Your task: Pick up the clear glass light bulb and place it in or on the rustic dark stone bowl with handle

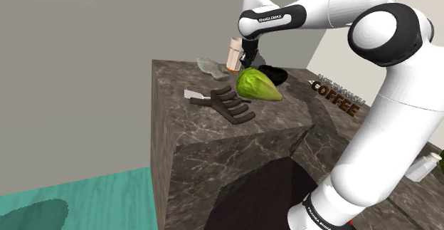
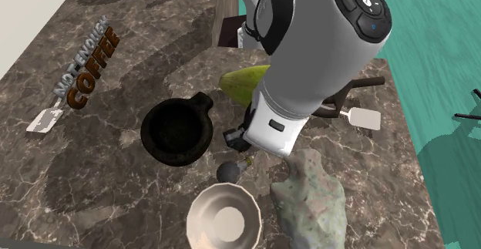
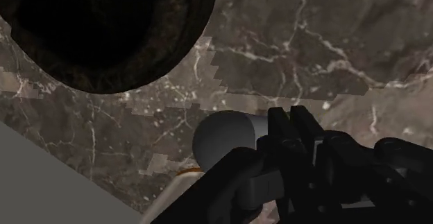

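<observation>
White gripper with two black fingers is clenching the grey rounded light bulb [image 3: 222, 141] by its neck, just beside the handled dark stone bowl [image 2: 148, 136], near the marbled counter's [image 2: 385, 209] edge away from the stand.

The dark bowl [image 3: 104, 28] is cut off by the picture's edge; beside it, black fingers [image 3: 305, 139] hide the base of the light bulb [image 3: 222, 143].

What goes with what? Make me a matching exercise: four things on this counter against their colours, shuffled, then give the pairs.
Things:
1. light bulb
2. bowl with handle
3. leafy vegetable
4. COFFEE sign

Colours:
A. green
B. brown letters
C. near-black
D. grey

Pairs: 1-D, 2-C, 3-A, 4-B.
</observation>
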Available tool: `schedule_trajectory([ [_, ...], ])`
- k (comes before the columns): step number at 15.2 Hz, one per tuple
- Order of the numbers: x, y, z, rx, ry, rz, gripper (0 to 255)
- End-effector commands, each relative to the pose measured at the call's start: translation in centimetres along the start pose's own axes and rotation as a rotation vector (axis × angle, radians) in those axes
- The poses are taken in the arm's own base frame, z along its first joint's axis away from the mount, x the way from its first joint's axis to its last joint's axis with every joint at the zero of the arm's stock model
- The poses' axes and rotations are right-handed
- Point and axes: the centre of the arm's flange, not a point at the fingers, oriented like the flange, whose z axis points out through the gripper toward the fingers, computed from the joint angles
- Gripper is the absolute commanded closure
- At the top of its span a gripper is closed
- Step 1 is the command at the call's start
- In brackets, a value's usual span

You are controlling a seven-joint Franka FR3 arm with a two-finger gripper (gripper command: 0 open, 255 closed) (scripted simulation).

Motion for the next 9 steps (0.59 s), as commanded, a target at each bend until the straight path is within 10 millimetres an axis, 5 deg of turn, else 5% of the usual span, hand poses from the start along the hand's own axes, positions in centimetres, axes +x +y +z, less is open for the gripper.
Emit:
schedule_trajectory([
  [1,-0.3,-0.4,-0.4,0.077,0.016,0.025,255],
  [3,-0.3,-0.3,-0.5,0.057,0.011,0.018,255],
  [4,-0.3,-0.3,-0.5,0.057,0.011,0.018,0],
  [9,0.6,5.3,3.1,0.176,0.156,0.494,0],
])
